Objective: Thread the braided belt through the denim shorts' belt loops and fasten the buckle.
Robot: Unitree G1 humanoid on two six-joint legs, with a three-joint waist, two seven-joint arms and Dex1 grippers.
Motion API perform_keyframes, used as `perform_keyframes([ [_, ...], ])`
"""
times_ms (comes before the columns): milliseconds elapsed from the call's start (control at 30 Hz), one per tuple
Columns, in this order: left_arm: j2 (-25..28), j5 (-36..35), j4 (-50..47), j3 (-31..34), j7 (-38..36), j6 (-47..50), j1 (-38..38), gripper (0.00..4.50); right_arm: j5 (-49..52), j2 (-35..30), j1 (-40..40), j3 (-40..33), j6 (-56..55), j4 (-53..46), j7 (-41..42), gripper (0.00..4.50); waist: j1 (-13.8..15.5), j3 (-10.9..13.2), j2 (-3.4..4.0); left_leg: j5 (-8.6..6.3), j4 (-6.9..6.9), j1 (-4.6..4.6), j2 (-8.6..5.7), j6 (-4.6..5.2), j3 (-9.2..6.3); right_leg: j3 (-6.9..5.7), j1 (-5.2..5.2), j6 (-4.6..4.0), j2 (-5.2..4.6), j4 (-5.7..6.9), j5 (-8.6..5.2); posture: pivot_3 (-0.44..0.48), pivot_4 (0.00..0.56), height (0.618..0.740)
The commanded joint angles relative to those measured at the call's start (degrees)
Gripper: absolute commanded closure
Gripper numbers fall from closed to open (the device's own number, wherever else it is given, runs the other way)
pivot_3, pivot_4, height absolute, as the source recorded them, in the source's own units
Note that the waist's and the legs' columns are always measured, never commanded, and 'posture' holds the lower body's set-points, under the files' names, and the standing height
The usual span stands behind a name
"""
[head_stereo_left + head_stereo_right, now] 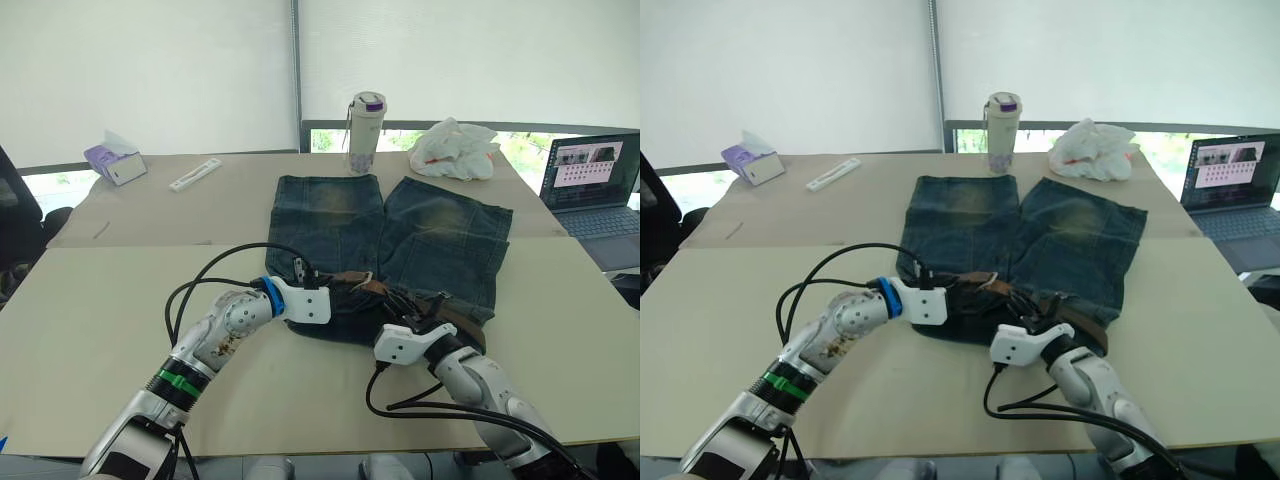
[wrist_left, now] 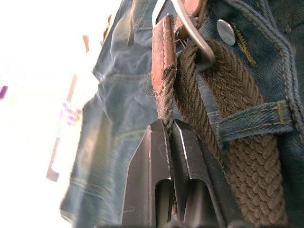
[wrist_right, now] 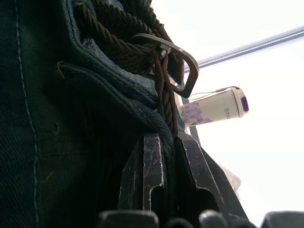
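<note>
denim shorts [image 1: 390, 240] lie flat at the centre of the frame on the tabletop [image 1: 90, 300], legs pointing toward the top of the frame and waistband toward the bottom. along that waistband runs the braided belt [image 2: 237, 109], which passes under at least one of the belt loops [image 2: 251, 121], so we judge the threading largely done, though we cannot tell whether every loop is filled. our left end effector [image 2: 171, 142], at the lower centre left of the frame, is clamped narrow on the belt's leather-capped tip. our right end effector [image 3: 164, 147], at the lower centre right, pinches a braided strand just below the buckle [image 3: 178, 64], its fingers close together. the tip sits right beside the metal frame, so fastening appears to be what remains. a bottle [image 1: 366, 132], white bag [image 1: 455, 148], tissue box [image 1: 115, 162] and laptop [image 1: 595, 185] sit near the top of the frame.
</note>
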Motion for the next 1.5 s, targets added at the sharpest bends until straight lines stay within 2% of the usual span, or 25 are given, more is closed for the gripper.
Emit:
perform_keyframes([
  [33, 1.00, 2.13, -0.92, -0.66, -0.21, -2.08, -1.78, 4.50, -2.20, 0.13, -0.75, -1.00, -0.97, -1.35, -2.06, 4.33, 0.00, 0.00, 0.00, 0.00, 0.00, 0.01, 0.00, 0.00, 0.01, 0.00, 0.00, 0.00, 0.00, 0.00, 0.00, 0.000, 0.150, 0.740],
  [300, 2.10, 6.43, -1.13, -1.62, -0.57, -3.03, -4.81, 4.50, -5.79, -0.24, -1.24, -1.49, -1.71, -1.09, -4.01, 4.33, 0.03, 0.00, 0.00, 0.00, 0.01, -0.01, -0.01, 0.00, 0.04, -0.01, 0.00, 0.00, 0.01, 0.00, 0.00, 0.000, 0.150, 0.740],
  [500, 0.48, 5.30, -0.57, -2.20, -1.30, -3.80, -5.08, 4.50, -5.86, 0.04, -2.39, -0.68, -2.75, -0.61, -3.62, 4.33, 0.00, 0.00, 0.00, 0.00, 0.01, -0.01, 0.00, 0.00, 0.04, -0.01, 0.00, 0.00, 0.01, 0.01, 0.00, 0.000, 0.150, 0.740],
  [700, -2.68, 5.01, -0.16, -2.36, -1.41, -2.47, -5.89, 4.50, -5.60, 0.26, -2.98, -0.45, -3.70, -0.31, -3.62, 4.33, 0.01, 0.00, 0.00, 0.00, 0.02, -0.02, -0.01, 0.00, 0.04, -0.01, 0.00, 0.00, 0.01, 0.02, 0.00, 0.000, 0.150, 0.740],
  [867, -7.48, 2.94, 1.31, -2.53, -1.48, 0.06, -4.73, 4.50, -1.81, 1.77, -2.66, -0.86, -4.28, -0.06, -3.13, 4.33, -0.04, 0.00, 0.00, 0.00, 0.03, -0.01, -0.01, 0.00, 0.05, -0.01, 0.02, 0.00, 0.01, 0.02, 0.00, 0.000, 0.150, 0.740],
  [933, -8.18, 3.03, 1.99, -2.70, -1.08, 0.49, -4.32, 4.50, 4.75, 3.31, -0.99, -1.93, -2.63, -1.21, 1.06, 3.55, -0.08, 0.00, 0.00, 0.00, 0.03, -0.01, 0.00, 0.00, 0.04, -0.01, 0.01, 0.00, 0.02, 0.03, 0.00, 0.000, 0.150, 0.740],
  [967, -8.32, 2.91, 2.27, -2.61, -0.94, 0.62, -4.15, 4.50, 7.07, 3.56, -0.31, -2.31, -2.30, -1.67, 2.87, 3.44, -0.08, -0.01, 0.01, 0.00, 0.03, 0.00, 0.00, 0.01, 0.03, -0.01, 0.02, 0.00, 0.03, 0.02, 0.00, 0.000, 0.150, 0.740],
  [1000, -8.51, 2.64, 2.41, -2.37, -0.81, 0.90, -3.94, 4.50, 9.02, 3.75, 0.31, -2.80, -2.26, -2.15, 4.22, 3.04, -0.03, -0.01, 0.01, 0.00, 0.03, -0.01, 0.00, 0.01, 0.03, 0.00, 0.02, 0.00, 0.02, 0.03, 0.00, 0.000, 0.150, 0.740],
  [1033, -8.56, 2.58, 2.91, -2.15, -0.44, 0.97, -3.71, 4.50, 13.17, 3.30, 1.65, -3.95, -1.76, -3.64, 7.23, 2.83, 0.00, -0.01, 0.01, 0.00, 0.04, -0.01, -0.02, 0.01, 0.02, 0.00, 0.04, 0.00, 0.01, 0.02, 0.00, 0.000, 0.150, 0.740],
  [1067, -8.60, 2.59, 3.27, -1.99, -0.18, 0.99, -3.54, 4.50, 16.25, 2.97, 2.62, -4.81, -1.35, -4.76, 9.51, 2.37, 0.06, -0.01, 0.01, 0.00, 0.07, -0.03, -0.02, 0.01, 0.01, 0.00, 0.04, 0.00, 0.00, 0.02, 0.00, 0.000, 0.150, 0.740],
  [1100, -8.69, 2.42, 3.39, -1.75, 0.00, 1.08, -3.33, 4.50, 18.54, 2.62, 3.36, -5.72, -1.19, -5.96, 11.06, 2.16, 0.12, -0.01, 0.01, -0.01, 0.08, -0.04, -0.02, 0.02, 0.00, -0.01, 0.05, 0.00, 0.00, 0.02, 0.00, 0.000, 0.150, 0.740],
  [1133, -8.65, 2.41, 3.48, -1.65, 0.18, 1.08, -3.04, 4.50, 22.02, 2.36, 4.16, -7.30, -0.40, -7.99, 12.93, 1.72, 0.11, -0.01, 0.01, -0.02, 0.10, -0.03, -0.02, 0.04, -0.02, -0.01, 0.07, 0.00, 0.00, 0.02, 0.00, 0.000, 0.150, 0.740],
  [1167, -8.60, 2.38, 3.52, -1.59, 0.28, 1.04, -2.86, 4.50, 24.03, 2.32, 4.56, -8.33, 0.14, -9.29, 14.02, 1.56, 0.10, -0.01, 0.01, -0.03, 0.11, -0.03, -0.02, 0.05, -0.03, -0.01, 0.07, 0.00, 0.00, 0.01, 0.00, 0.000, 0.150, 0.740],
  [1200, -8.52, 2.35, 3.56, -1.61, 0.32, 0.94, -2.64, 4.50, 26.77, 2.35, 5.18, -9.83, 1.51, -11.06, 15.43, 1.08, 0.11, -0.01, 0.01, -0.03, 0.13, -0.04, -0.01, 0.05, -0.04, -0.01, 0.07, 0.00, 0.00, 0.02, 0.00, 0.000, 0.150, 0.740],
  [1233, -8.49, 2.37, 3.59, -1.72, 0.34, 0.80, -2.40, 4.50, 30.20, 2.46, 5.79, -12.10, 3.57, -13.41, 16.79, 0.86, 0.09, -0.01, 0.01, -0.03, 0.14, -0.03, -0.01, 0.05, -0.07, -0.01, 0.07, 0.00, 0.00, 0.02, 0.00, 0.000, 0.150, 0.740],
  [1333, -8.51, 2.31, 3.61, -1.88, 0.35, 0.53, -2.17, 4.50, 33.25, 1.81, 6.10, -15.83, 7.06, -17.22, 18.64, 0.86, 0.02, -0.01, 0.02, -0.03, 0.13, -0.01, 0.01, 0.05, -0.11, -0.01, 0.09, 0.00, 0.02, 0.04, 0.00, 0.000, 0.150, 0.740],
  [1433, -8.71, 2.21, 3.74, -2.00, 0.45, 0.32, -2.17, 4.50, 29.01, -0.66, 3.36, -16.50, 8.89, -17.26, 19.07, 0.86, 0.01, -0.02, 0.03, -0.03, 0.13, 0.00, 0.00, 0.05, -0.10, 0.00, 0.08, 0.00, 0.01, 0.04, 0.00, 0.000, 0.150, 0.740],
  [1500, -8.96, 2.07, 3.71, -2.11, 0.44, 0.23, -2.15, 4.50, 24.65, -2.73, 1.32, -14.35, 8.31, -14.53, 19.12, 0.86, 0.04, -0.02, 0.04, -0.03, 0.13, 0.01, 0.00, 0.05, -0.05, -0.02, 0.08, 0.00, 0.02, 0.04, 0.00, 0.000, 0.150, 0.740],
])
